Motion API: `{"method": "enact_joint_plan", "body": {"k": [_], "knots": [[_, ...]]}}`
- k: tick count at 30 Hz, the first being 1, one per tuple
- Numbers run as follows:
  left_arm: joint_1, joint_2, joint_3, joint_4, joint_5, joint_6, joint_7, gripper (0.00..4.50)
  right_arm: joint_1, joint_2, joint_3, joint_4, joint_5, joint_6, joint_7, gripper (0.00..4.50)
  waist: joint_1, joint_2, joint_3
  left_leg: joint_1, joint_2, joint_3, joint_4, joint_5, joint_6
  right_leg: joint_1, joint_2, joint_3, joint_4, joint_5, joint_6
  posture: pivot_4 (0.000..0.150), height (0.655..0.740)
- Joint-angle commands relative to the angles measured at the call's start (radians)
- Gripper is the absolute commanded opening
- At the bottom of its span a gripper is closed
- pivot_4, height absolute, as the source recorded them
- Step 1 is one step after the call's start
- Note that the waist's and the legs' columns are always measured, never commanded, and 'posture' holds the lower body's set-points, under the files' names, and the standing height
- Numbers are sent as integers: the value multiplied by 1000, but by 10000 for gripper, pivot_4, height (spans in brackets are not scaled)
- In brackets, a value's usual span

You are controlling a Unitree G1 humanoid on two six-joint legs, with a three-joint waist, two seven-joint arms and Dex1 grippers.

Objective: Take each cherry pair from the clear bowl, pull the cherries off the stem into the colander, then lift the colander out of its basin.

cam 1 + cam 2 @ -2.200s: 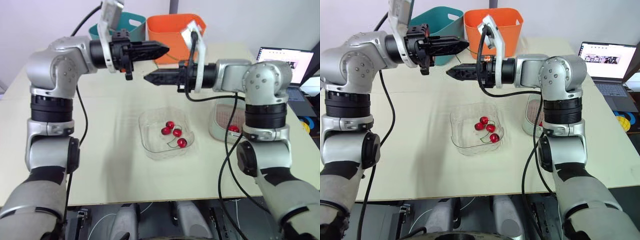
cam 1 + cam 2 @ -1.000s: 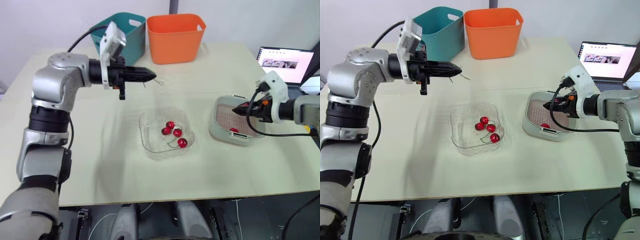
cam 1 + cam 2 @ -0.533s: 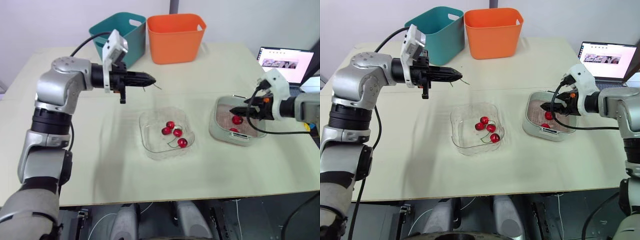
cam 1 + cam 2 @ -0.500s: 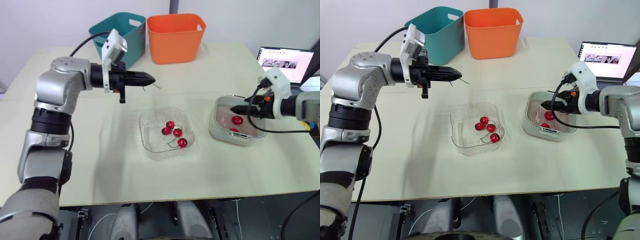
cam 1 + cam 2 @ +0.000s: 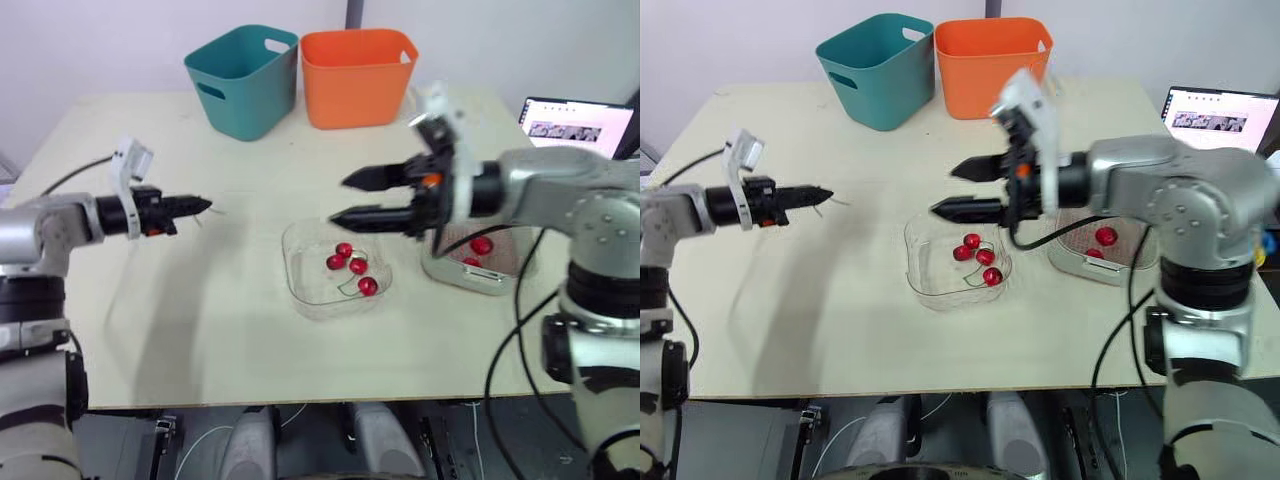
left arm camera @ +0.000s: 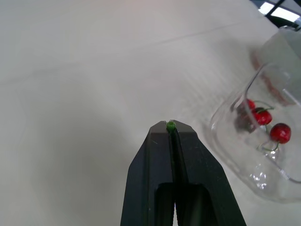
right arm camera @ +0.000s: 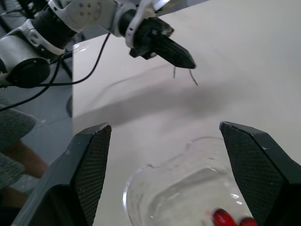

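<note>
The clear bowl (image 5: 310, 290) sits mid-table and holds several red cherries (image 5: 357, 266) on thin stems. My right gripper (image 5: 342, 199) hovers open well above the bowl, nothing between its fingers. To the right, the colander rests in its pale basin (image 5: 1078, 270) with two loose cherries (image 5: 1105, 236) inside. My left gripper (image 5: 203, 206) is far out to the left over bare table, shut on a green stem (image 6: 170, 125) whose thin ends dangle from the tips (image 7: 184, 74).
A teal bin (image 5: 245, 75) and an orange bin (image 5: 358, 72) stand at the table's far edge. A laptop (image 5: 578, 113) sits off the right side behind the basin. Bare tabletop lies between the left gripper and the bowl.
My right gripper opened over the colander, dropping a cherry in, then swung left to hover open above the bowl. My left arm carried the stem leftward and lower.
</note>
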Motion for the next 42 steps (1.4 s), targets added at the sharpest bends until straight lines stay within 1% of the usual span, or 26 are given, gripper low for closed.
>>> {"method": "enact_joint_plan", "body": {"k": [1,3,7,10,12,17,20,21,22,24,26,27,28,30,32,33,36,39,42], "knots": [[35,-1,49,-49,-36,34,35,0,-25,45,20,-47,15,52,-74,39730,6,0,0,0,0,0,0,0,0,0,0,0,0,0,0,1500,7400],[67,-9,62,-38,-40,40,60,0,-20,58,28,-73,31,75,-87,39730,9,0,0,0,0,0,0,0,0,0,0,0,0,0,0,1500,7400],[97,-19,89,-15,-60,50,88,0,-12,40,43,-87,31,82,-91,39730,10,0,0,0,0,0,0,0,0,0,0,0,0,0,0,1500,7400],[101,-17,96,1,-69,52,97,6394,-14,20,46,-73,23,77,-93,40021,10,0,0,0,0,0,0,0,0,0,0,0,0,-1,-3,1500,7400],[103,-10,95,-2,-76,55,88,12676,-18,12,46,-66,23,74,-93,40021,9,0,0,0,0,0,0,0,0,0,0,0,0,-1,-3,1500,7400],[87,16,94,27,-69,43,81,30942,-18,-7,47,-52,20,67,-89,40021,7,0,0,1,0,0,-1,0,0,0,0,0,0,-1,-3,1500,7400],[80,52,74,40,-49,13,64,41954,-16,-27,51,-44,16,58,-81,40021,7,0,0,1,0,0,-1,0,0,0,0,0,0,-1,-3,1500,7400],[83,72,60,38,-38,-9,45,44757,-16,-34,51,-40,14,55,-78,40021,7,0,0,1,0,0,-1,0,0,0,0,0,0,-1,-3,1500,7400],[85,93,45,35,-25,-32,30,44757,-17,-42,52,-37,13,51,-75,40021,7,0,0,1,0,0,-1,0,0,0,0,0,0,-2,-3,1500,7400],[88,150,-5,32,41,-140,-5,44757,-15,-71,61,-33,1,40,-63,40021,8,0,0,1,0,0,-1,0,0,0,0,0,0,-2,-4,1500,7400],[54,199,-37,15,85,-241,-47,44757,-8,-134,92,-32,-37,6,-32,40021,9,0,0,1,0,0,-1,0,0,-1,0,0,-1,-2,-4,1500,7400],[39,210,-43,0,86,-266,-71,44757,-4,-162,107,-31,-53,-12,-16,40021,11,0,0,0,0,1,-2,0,0,-1,0,0,-1,-2,-5,1500,7400],[25,220,-50,-22,82,-283,-98,44757,-2,-192,126,-28,-73,-36,3,40021,14,0,0,0,0,1,-1,0,0,-1,0,0,-2,-3,-6,1500,7400],[1,249,-74,-123,56,-309,-189,44757,4,-281,194,-21,-153,-125,64,40021,14,0,0,-1,0,1,-1,0,0,-1,-1,-1,-4,-3,-6,1500,7400],[-43,270,-116,-290,-13,-280,-297,44757,1,-368,280,-7,-249,-243,154,40021,14,-1,0,-2,0,3,-2,0,0,-1,-2,0,-6,-3,-6,1500,7400],[-56,268,-135,-351,-38,-269,-329,44757,-4,-383,303,2,-272,-276,184,40021,12,-1,0,-3,-1,3,-2,0,0,-1,-3,0,-8,-3,-6,1500,7400],[-59,255,-175,-445,-62,-267,-370,44757,-14,-379,344,26,-313,-326,240,40021,0,0,0,-2,-1,7,-2,-1,0,-1,-3,2,-9,-3,-5,1500,7400],[-53,238,-204,-488,-69,-273,-380,44757,-11,-356,391,31,-359,-359,276,40021,-17,0,0,-1,1,7,-3,-1,1,-3,0,3,-6,-5,-2,1500,7400],[-34,221,-241,-515,-55,-294,-382,44757,-16,-302,469,61,-432,-406,290,40021,-19,0,0,0,2,6,-2,-1,1,-6,2,3,0,-5,-3,1500,7400]]}}
